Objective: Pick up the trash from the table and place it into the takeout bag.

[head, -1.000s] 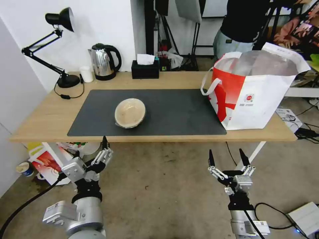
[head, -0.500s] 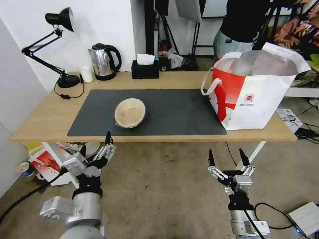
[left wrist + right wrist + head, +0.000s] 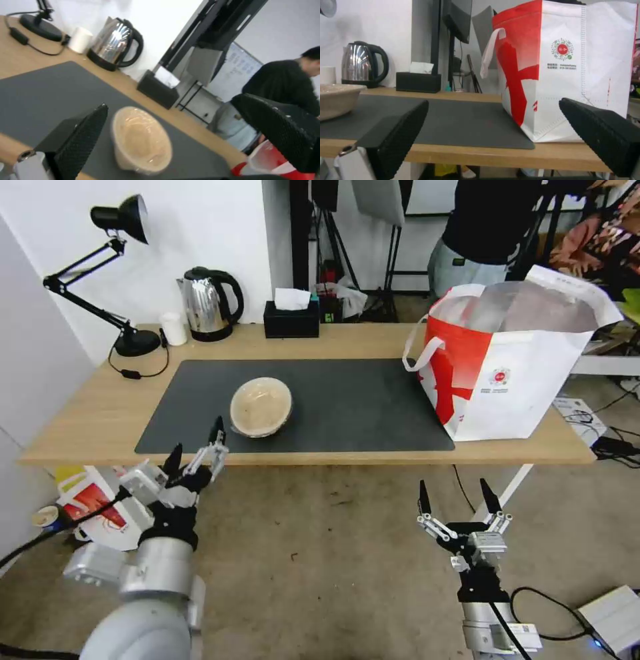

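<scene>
A tan paper bowl (image 3: 261, 407) (image 3: 141, 139) (image 3: 336, 98), the trash in view, sits on the dark grey mat (image 3: 300, 407) of the light-wood table (image 3: 93, 413). The white-and-red takeout bag (image 3: 510, 360) (image 3: 566, 70) stands open at the table's right end, foil lining showing. My left gripper (image 3: 195, 441) is open at the table's front edge, just left of and in front of the bowl, apart from it. My right gripper (image 3: 457, 500) is open just above table height, in front of the front edge and the bag, holding nothing.
At the back of the table stand a black desk lamp (image 3: 120, 267), a small white cup (image 3: 174, 328), a steel kettle (image 3: 207, 305) and a black tissue box (image 3: 291, 319). A smaller red-and-white bag (image 3: 93, 507) lies on the floor at the left.
My left gripper has risen a little and moved forward to the table's front edge, closer to the bowl. The right arm, bowl and bag have stayed put.
</scene>
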Motion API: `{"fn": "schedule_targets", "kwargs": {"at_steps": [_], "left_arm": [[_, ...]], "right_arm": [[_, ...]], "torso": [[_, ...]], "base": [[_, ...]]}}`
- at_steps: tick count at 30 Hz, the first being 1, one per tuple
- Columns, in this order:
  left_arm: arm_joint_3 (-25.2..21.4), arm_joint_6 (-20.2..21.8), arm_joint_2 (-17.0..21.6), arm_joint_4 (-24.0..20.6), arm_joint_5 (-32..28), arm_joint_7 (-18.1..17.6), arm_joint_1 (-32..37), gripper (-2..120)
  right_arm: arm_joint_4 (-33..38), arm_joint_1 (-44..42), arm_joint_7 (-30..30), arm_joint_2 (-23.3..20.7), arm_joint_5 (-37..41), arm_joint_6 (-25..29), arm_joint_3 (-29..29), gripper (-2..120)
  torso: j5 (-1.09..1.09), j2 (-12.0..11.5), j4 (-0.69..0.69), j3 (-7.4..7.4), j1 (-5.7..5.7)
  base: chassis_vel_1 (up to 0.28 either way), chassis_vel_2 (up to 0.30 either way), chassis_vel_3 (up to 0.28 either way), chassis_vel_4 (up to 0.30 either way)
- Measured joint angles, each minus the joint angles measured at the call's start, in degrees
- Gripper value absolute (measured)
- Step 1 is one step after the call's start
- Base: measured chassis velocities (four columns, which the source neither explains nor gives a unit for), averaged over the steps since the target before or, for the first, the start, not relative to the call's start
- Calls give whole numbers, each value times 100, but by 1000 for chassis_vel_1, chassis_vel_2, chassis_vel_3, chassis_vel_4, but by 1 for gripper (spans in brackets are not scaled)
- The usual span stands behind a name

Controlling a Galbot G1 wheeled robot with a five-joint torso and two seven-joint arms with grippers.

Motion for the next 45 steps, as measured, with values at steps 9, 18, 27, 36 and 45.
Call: {"fn": "schedule_targets", "kwargs": {"at_steps": [9, 18, 27, 36, 45], "left_arm": [[-198, -16, 327, 4, -761, -11, -334, 100], [-276, 89, 458, 40, -1368, -186, -718, 100], [-403, 409, 662, 182, -2527, -627, -1415, 100], [-553, 774, 897, 342, -3875, -1137, -2230, 100], [-688, 1103, 1107, 485, -5087, -1594, -2970, 100]], "right_arm": [[-1, 0, 0, 0, 0, 0, 0, 100], [-1, 1, 0, 0, 0, 0, 0, 100], [-1, 0, 0, 0, 0, 0, 0, 100], [-1, 0, 0, 0, 0, 0, 0, 100], [-1, 0, 0, 0, 0, 0, 0, 100]], "torso": [[1, 0, 0, 0, 0], [2, 0, 2, 0, 0], [1, 0, 0, 0, 0], [0, 0, 0, 0, 0], [0, 0, 0, 0, 0]], "base": [[0, 0, 0, 0], [0, 0, 0, 0], [0, 0, 0, 0], [0, 0, 0, 0], [0, 0, 0, 0]]}}
